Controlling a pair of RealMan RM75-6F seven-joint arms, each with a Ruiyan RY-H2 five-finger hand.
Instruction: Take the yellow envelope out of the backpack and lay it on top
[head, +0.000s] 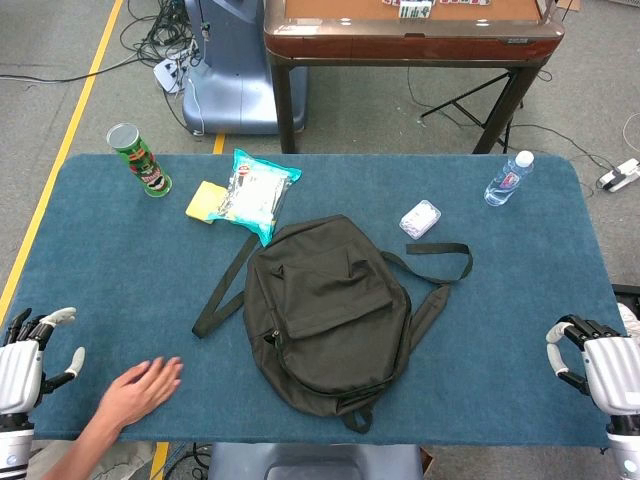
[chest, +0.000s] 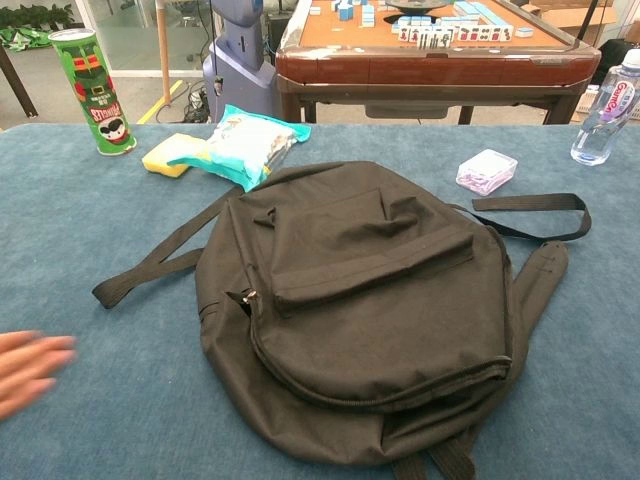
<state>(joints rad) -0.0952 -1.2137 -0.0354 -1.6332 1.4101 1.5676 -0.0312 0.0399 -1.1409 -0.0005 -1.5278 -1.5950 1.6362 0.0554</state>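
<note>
A black backpack (head: 325, 310) lies flat in the middle of the blue table, main zip open, straps trailing to the left and right; the chest view shows it (chest: 360, 300) filling the centre. No yellow envelope shows in either view. My left hand (head: 25, 362) hovers off the table's near left corner, fingers apart and holding nothing. My right hand (head: 600, 368) hangs at the near right corner, also holding nothing. Both are far from the backpack and outside the chest view.
A person's bare hand (head: 140, 390) rests on the table near my left hand, blurred in the chest view (chest: 28, 368). At the back stand a green chip can (head: 140, 160), a teal snack packet (head: 255, 192) over a yellow pad (head: 203, 201), a small clear box (head: 420, 218) and a water bottle (head: 508, 179).
</note>
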